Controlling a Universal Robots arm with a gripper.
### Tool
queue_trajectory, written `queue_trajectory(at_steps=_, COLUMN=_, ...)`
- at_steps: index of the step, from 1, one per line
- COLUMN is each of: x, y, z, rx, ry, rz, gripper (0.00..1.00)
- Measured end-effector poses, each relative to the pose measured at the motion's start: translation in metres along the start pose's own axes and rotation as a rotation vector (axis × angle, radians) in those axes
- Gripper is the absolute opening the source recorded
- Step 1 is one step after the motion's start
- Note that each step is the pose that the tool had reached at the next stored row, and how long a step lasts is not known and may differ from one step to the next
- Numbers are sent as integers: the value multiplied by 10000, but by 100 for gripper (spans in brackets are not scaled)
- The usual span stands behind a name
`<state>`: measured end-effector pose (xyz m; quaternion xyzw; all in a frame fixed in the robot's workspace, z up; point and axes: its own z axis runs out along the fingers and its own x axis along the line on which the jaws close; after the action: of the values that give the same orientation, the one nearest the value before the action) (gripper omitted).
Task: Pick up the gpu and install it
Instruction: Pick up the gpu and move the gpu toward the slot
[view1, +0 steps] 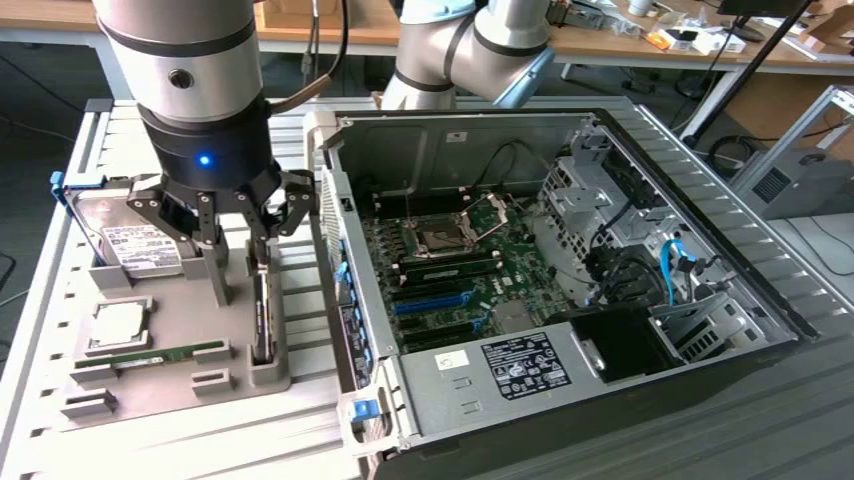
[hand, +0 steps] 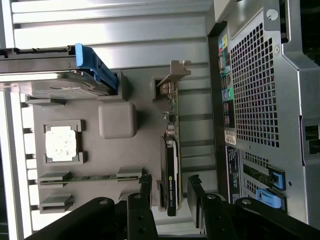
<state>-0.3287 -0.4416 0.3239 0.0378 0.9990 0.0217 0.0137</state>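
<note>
gpu (hand: 170, 150) between spread jaws of gripper (hand: 170, 186)

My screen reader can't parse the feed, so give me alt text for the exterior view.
The arm's gripper hangs with its fingers open on either side of the gpu, which stands on edge in a grey holder tray beside the open computer case. The tray holds a hard drive, a processor and a memory stick.
</note>
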Motion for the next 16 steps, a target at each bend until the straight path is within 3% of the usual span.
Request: queue_trajectory(at_steps=16, x=1, y=-6, z=48, rx=0, ry=0, rz=1, gripper=42)
